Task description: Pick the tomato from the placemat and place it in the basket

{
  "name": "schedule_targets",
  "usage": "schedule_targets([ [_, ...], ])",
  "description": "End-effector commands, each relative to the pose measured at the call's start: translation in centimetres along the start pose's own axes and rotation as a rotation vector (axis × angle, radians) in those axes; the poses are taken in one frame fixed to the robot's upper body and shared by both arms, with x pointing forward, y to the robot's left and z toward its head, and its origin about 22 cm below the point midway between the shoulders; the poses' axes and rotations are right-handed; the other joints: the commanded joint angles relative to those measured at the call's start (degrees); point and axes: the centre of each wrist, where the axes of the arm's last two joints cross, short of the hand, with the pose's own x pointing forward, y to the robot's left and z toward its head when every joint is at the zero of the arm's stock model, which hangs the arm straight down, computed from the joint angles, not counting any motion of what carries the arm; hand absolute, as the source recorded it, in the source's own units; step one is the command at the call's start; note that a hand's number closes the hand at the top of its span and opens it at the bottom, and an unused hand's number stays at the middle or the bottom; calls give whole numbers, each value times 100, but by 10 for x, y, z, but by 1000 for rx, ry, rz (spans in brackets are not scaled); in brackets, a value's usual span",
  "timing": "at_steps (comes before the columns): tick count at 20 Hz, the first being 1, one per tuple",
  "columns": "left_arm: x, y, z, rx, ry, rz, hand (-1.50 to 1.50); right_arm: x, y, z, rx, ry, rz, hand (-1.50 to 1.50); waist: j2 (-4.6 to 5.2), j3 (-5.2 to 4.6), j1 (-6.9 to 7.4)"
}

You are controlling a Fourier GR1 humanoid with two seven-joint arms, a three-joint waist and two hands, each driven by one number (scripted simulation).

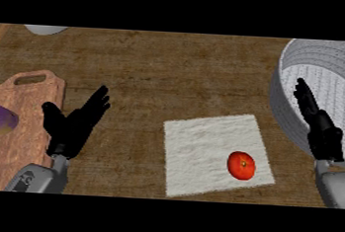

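One tomato [240,165] lay on the one mat [203,149], near its right edge; one basket [331,62] stood at the counter's [170,73] right edge; left robot hand [71,125] and right robot hand [321,128] were open, holding nothing; the mat lay between them.

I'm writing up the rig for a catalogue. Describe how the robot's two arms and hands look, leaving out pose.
Both hands are matte black, with slim fingers and a thumb: the left hand and the right hand. Each sits on a grey forearm with a smooth, rounded shell. The left forearm carries a small dark marking on its casing; the right forearm looks plain. No cables or sleeves show.
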Motion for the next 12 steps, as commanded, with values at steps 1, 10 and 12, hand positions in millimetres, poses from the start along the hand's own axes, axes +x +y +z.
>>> schedule_targets([
  [1,9,27,4,42,-45,-37,0,8,-7,-3,-118,28,14,150,-29,138,125],
  [10,30,52,6,329,-177,-130,0,32,45,40,-522,-162,-3,-150,-47,131,92],
  [12,36,64,1,341,-180,-143,0,23,56,42,-635,-118,68,-150,-14,121,90],
])
